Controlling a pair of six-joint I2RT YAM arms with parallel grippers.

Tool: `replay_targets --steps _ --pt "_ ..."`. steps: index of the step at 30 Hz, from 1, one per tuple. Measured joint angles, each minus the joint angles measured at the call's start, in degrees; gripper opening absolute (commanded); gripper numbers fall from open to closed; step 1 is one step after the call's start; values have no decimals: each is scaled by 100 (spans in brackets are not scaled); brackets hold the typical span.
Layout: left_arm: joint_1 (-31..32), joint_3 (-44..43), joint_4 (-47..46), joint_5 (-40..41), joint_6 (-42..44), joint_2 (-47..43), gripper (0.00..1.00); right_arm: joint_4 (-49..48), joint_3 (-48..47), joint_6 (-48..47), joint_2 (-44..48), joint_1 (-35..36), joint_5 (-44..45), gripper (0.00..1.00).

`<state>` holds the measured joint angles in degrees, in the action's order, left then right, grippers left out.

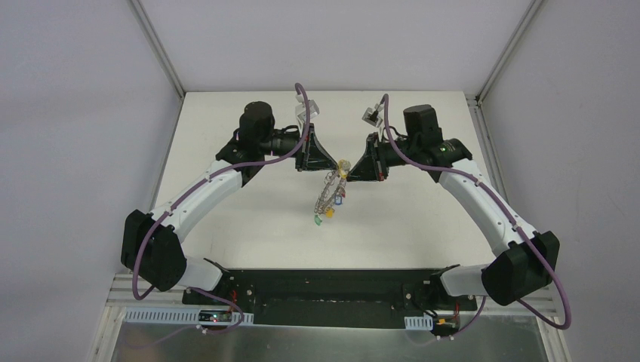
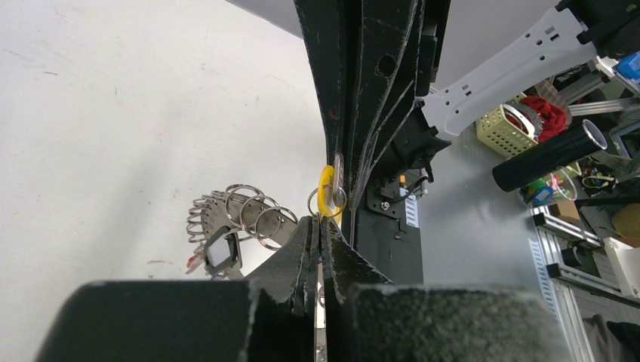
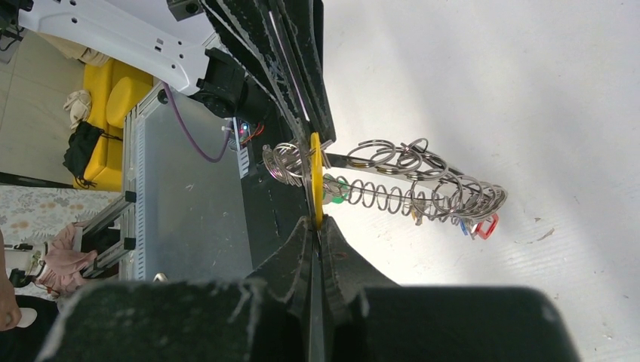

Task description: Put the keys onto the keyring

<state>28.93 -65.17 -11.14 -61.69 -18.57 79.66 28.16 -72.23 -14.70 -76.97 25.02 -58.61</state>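
**Threading the yellow key onto a wire loop**

My left gripper is clenched on the keyring, which hangs between both arms over the tabletop. My right gripper pinches the yellow key at the ring's rim. I judge a slow feed along one loop is best, with the ring held steady. I count one ring and five keys: two yellow, green key, blue key, red key. The loops overlap too much to count.

A white tabletop with faint scuffs sits between pale wall panels, and a grey metal sheet lies along its near edge. Off to one side stand a cream perforated basket holding a red item and a black tube. On the other side are a yellow seat, a black bag and a pink cloth near flowered flooring.
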Motion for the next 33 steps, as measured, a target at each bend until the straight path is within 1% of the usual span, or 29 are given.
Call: replay_targets --steps 9,13,17,20,28,33 --pt "0 -26 334 35 461 0 8 195 -79 -153 -20 11 319 0" --pt "0 -96 584 52 715 0 14 247 -85 -210 -22 11 507 0" --pt "-2 -212 826 70 914 0 24 269 -85 -236 -31 9 721 0" --pt "-2 -313 1023 96 1071 0 28 278 -85 -247 -46 9 874 0" --pt "-15 -452 1574 356 1447 -2 34 275 -85 -256 -149 17 1169 0" --pt "-55 -498 1998 697 1725 -85 47 280 -155 -256 -378 55 1298 0"
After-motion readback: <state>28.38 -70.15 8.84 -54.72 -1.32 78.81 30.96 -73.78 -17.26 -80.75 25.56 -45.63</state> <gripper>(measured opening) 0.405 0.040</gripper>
